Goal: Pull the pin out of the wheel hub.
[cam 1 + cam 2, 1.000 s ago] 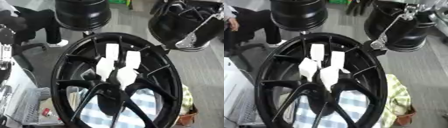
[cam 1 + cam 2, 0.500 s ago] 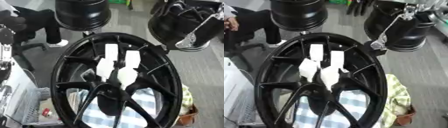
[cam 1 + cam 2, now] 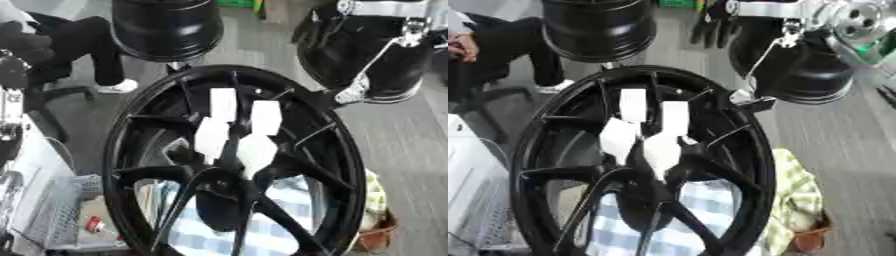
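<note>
A large black wheel hub (image 3: 131, 165) stands upright and fills the middle of both views. Its spokes meet at a dark centre (image 3: 229, 165). Several white rectangular pieces (image 3: 222, 103) sit on the spokes just above the centre, and I cannot make out a pin among them. Another wheel rim (image 3: 164, 27), a black cylinder, is behind the rim's top left. My right arm (image 3: 376, 55), with a silver link (image 3: 376, 62), comes down to the rim's upper right. A dark shape beside its silver bracket may be my right hand (image 3: 715, 27).
A white wire basket (image 3: 57, 220) sits at the lower left. Blue-checked cloth (image 3: 293, 200) shows through the spokes. Right of the wheel lie a yellow-green cloth (image 3: 798, 195) and a brown pot (image 3: 811, 239). A person in black (image 3: 83, 42) sits at the upper left, apart from the wheel.
</note>
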Controlling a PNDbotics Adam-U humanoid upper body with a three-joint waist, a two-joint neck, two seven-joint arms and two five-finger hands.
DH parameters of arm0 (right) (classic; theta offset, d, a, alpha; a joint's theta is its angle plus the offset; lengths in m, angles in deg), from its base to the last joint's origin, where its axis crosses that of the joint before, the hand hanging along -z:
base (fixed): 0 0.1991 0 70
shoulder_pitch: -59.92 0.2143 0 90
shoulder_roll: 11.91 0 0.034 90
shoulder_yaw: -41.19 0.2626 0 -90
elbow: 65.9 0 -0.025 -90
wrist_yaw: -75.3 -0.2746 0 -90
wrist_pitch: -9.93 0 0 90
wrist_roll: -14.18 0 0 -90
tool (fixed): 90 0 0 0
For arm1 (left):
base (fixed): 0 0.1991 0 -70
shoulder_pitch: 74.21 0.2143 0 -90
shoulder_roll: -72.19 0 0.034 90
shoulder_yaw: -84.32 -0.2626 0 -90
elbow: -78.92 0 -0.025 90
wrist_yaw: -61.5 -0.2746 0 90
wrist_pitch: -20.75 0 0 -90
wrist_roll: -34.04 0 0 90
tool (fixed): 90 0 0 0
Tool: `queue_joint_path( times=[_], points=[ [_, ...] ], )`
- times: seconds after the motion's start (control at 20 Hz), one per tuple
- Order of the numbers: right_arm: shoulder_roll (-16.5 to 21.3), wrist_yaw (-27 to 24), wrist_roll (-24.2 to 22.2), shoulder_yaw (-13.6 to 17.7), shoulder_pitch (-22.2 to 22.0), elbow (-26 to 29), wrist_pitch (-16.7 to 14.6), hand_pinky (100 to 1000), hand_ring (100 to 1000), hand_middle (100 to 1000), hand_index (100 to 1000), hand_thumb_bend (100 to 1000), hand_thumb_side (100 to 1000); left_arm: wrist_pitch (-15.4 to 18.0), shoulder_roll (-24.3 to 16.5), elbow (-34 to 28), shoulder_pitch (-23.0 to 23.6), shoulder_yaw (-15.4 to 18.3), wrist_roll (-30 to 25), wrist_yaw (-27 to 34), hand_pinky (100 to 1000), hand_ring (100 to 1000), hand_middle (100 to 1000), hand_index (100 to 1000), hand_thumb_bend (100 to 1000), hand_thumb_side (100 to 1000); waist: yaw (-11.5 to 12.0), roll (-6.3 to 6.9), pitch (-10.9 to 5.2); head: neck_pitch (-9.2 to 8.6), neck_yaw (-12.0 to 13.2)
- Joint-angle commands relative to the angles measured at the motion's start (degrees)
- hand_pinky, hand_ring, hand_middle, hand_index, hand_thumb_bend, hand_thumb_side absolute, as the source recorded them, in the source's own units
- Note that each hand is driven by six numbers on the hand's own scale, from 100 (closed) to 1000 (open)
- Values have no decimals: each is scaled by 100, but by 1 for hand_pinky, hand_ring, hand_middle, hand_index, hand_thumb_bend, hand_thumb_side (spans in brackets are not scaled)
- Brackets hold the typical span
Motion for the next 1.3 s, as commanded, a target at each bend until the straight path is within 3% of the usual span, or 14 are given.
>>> queue_joint_path(
  times=[0.05, 0.8, 1.3],
  points=[
    [-76, 33, -105, -87, 186, -205, 161, 809, 728, 685, 809, 574, 128, 7, -87, -94, -41, 15, -25, -16, 784, 773, 654, 819, 163, 559, 13, 20, -96, -41, -25],
    [-587, 145, -579, -585, 673, -707, 686, 811, 747, 708, 815, 591, 150, -9, -97, -94, -35, 2, -64, 0, 785, 773, 655, 819, 160, 562, 12, -17, -105, -12, 0],
    [-801, 121, -487, -706, 656, -875, 993, 803, 732, 672, 782, 582, 127, -24, -70, -94, -29, -2, -77, -1, 786, 773, 656, 819, 157, 566, 31, -24, -85, -29, -9]
  ],
)
